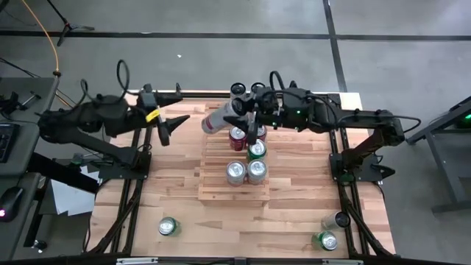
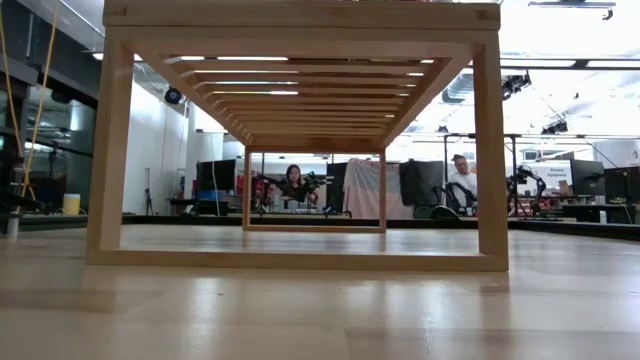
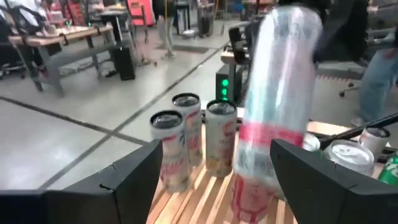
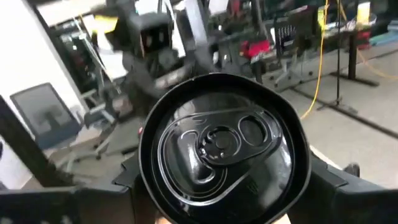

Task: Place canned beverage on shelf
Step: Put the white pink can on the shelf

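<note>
The shelf (image 1: 221, 193) is a pale slatted rack in the middle of the table, with several cans standing on it, among them a red can (image 1: 237, 138) and a green can (image 1: 256, 149). My right gripper (image 1: 249, 118) is over the shelf's far end, shut on a white-and-pink can (image 1: 221, 118) that is tilted. My left gripper (image 1: 165, 129) is open and empty, left of the shelf's far end. In the left wrist view its fingers (image 3: 124, 180) stand apart and the held can (image 3: 273, 106) is ahead of them, blurred. The low view shows only the shelf (image 2: 300, 20). My right gripper holds the white-and-pink can between its two fingers (image 4: 106, 193), one on each side wall, near the can's top end (image 4: 217, 146), which faces the wrist camera. The fingers come from the table's right and lie roughly along the can. The can slants, its bottom end (image 3: 249, 193) toward the table's left; whether that end touches the shelf I cannot tell.
Three cans (image 3: 186, 124) stand close together at the shelf's far end. Loose cans lie on the tabletop near the front: a green one at left (image 1: 168, 226), a green one (image 1: 326, 240) and a silver one (image 1: 337, 219) at right. People sit in the room behind (image 2: 293, 185).
</note>
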Controlling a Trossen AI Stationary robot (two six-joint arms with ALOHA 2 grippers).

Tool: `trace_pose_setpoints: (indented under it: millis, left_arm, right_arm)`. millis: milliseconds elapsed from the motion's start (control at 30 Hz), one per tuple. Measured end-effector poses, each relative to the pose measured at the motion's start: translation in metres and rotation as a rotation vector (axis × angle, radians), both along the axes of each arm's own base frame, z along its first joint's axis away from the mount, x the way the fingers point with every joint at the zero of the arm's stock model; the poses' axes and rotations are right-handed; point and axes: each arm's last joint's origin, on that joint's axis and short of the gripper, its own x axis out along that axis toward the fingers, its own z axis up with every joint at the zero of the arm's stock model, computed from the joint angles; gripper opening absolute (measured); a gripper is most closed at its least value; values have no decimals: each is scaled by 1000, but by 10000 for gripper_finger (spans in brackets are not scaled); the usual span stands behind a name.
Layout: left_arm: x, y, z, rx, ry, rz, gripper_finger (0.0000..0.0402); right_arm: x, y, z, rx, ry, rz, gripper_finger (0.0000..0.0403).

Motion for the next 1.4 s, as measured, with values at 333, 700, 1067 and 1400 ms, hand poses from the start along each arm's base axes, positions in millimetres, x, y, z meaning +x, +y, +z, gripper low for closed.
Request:
trace_pose_setpoints:
  millis: [333,700,1067,1400]
  left_arm:
    - [37,7,13,-243,92,-268,287]
    - [64,15,-2,-366,174,-361,287]
    - [75,7,-9,-368,224,-400,287]
    - [93,3,-22,-361,291,-413,287]
  right_arm:
    - [11,8,-10,-27,33,128,243]
    - [12,24,-14,-64,70,196,243]
    - [12,23,-16,-68,86,183,243]
    - [12,23,-16,-69,85,189,243]
